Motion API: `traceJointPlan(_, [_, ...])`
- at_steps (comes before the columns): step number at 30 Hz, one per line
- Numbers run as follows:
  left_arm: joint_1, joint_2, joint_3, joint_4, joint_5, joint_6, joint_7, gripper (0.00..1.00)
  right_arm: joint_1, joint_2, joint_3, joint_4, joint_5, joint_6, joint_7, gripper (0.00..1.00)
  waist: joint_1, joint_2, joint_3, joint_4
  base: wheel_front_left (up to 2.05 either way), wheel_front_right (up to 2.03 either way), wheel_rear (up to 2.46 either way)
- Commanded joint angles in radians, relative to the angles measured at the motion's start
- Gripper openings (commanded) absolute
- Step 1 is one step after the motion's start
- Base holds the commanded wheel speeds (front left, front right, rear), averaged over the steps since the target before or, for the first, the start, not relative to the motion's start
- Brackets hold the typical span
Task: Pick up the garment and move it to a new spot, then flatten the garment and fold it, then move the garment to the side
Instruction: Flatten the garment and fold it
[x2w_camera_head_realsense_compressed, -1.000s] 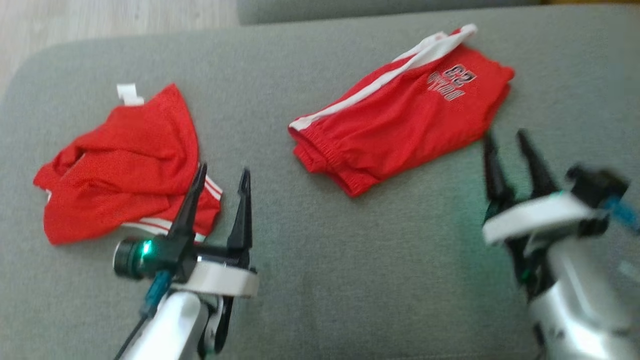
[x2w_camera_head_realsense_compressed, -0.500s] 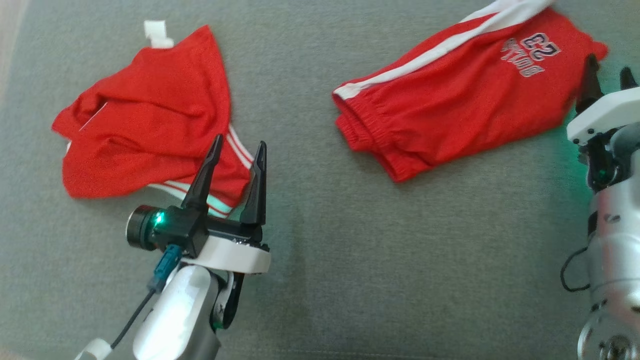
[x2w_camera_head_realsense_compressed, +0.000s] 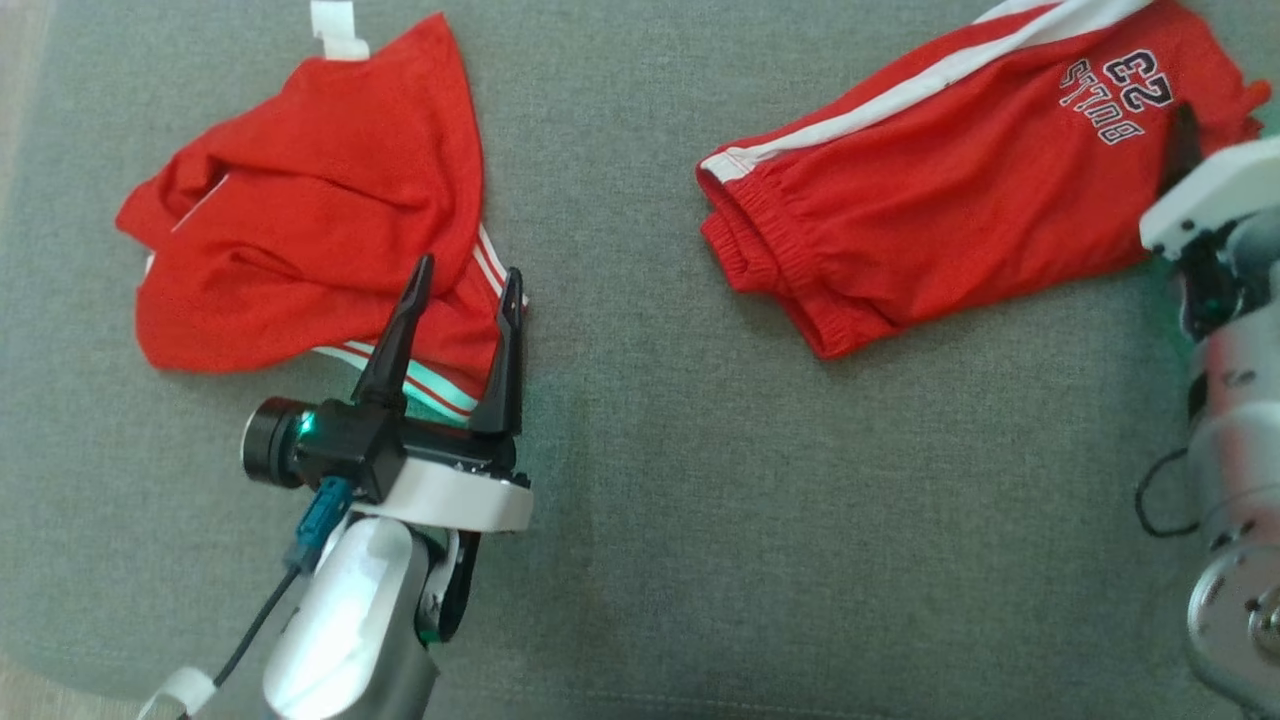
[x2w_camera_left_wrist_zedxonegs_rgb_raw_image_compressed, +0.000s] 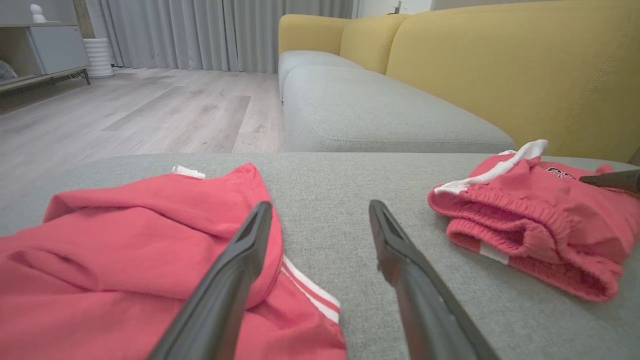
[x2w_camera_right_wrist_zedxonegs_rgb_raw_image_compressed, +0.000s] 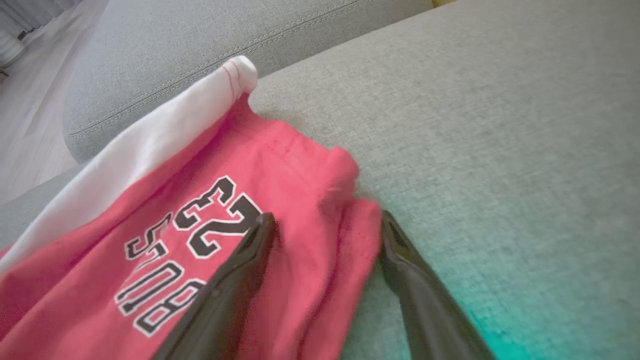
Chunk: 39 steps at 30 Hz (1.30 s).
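Two red garments lie on a grey sofa cushion (x2w_camera_head_realsense_compressed: 700, 520). At the robot's left is a crumpled red garment (x2w_camera_head_realsense_compressed: 300, 230). Its white-striped near edge is framed by the left gripper (x2w_camera_head_realsense_compressed: 470, 270), whose fingers are spread wide and hold nothing. Well apart to the right, folded red shorts (x2w_camera_head_realsense_compressed: 930, 210) printed "Bulls 23" are laid on a slant, waistband toward the middle. Their hem end lies under the right gripper (x2w_camera_right_wrist_zedxonegs_rgb_raw_image_compressed: 326, 217), which is likewise wide open and empty. The shorts are judged next to be gripped, the right gripper being about to close.
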Motion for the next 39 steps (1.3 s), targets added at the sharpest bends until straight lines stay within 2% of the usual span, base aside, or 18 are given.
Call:
traceJointPlan(1, [-0.033,0.001,0.040,-0.032,0.015,-0.006,-0.010,1.00,-0.026,0.010,0.029,0.018,0.004,0.007,0.006,0.86,0.0000,0.0000,0.005,-0.002,0.00,0.00,0.00])
traceJointPlan(2, [-0.034,-0.001,0.043,-0.032,0.018,-0.008,-0.010,1.00,-0.036,0.004,0.044,0.027,0.003,0.007,0.000,0.12,0.0000,0.0000,0.006,-0.004,0.00,0.00,0.00])
traceJointPlan(3, [-0.034,-0.002,0.046,-0.031,0.020,-0.009,-0.010,1.00,-0.044,-0.002,0.057,0.035,0.005,0.007,-0.011,0.00,0.0000,0.0000,0.006,-0.008,0.00,0.00,0.00])
traceJointPlan(13, [-0.006,-0.011,0.084,-0.022,0.038,-0.026,-0.010,1.00,-0.011,-0.055,0.124,0.074,0.143,0.007,-0.148,0.00,0.0000,0.0000,-0.065,-0.081,0.00,0.00,0.00])
traceJointPlan(21, [0.018,-0.017,0.093,-0.021,0.048,-0.035,-0.010,1.00,0.102,-0.166,0.116,0.068,0.246,0.007,-0.204,0.00,0.0000,0.0000,-0.101,-0.122,0.00,0.00,0.00])
traceJointPlan(24, [0.026,-0.019,0.095,-0.020,0.050,-0.040,-0.010,1.00,0.123,-0.186,0.115,0.072,0.261,0.007,-0.209,0.00,0.0000,0.0000,-0.104,-0.126,0.00,0.00,0.00])
traceJointPlan(33, [0.040,-0.021,0.111,-0.012,0.059,-0.051,-0.010,1.00,0.124,-0.161,0.159,0.031,0.348,0.007,-0.233,0.00,0.0000,0.0000,-0.120,-0.120,0.00,0.00,0.00])
traceJointPlan(39, [0.059,-0.023,0.115,-0.004,0.059,-0.052,-0.010,1.00,0.143,-0.112,0.279,-0.078,0.461,0.007,-0.235,0.00,0.0000,0.0000,-0.163,-0.115,0.00,0.00,0.00])
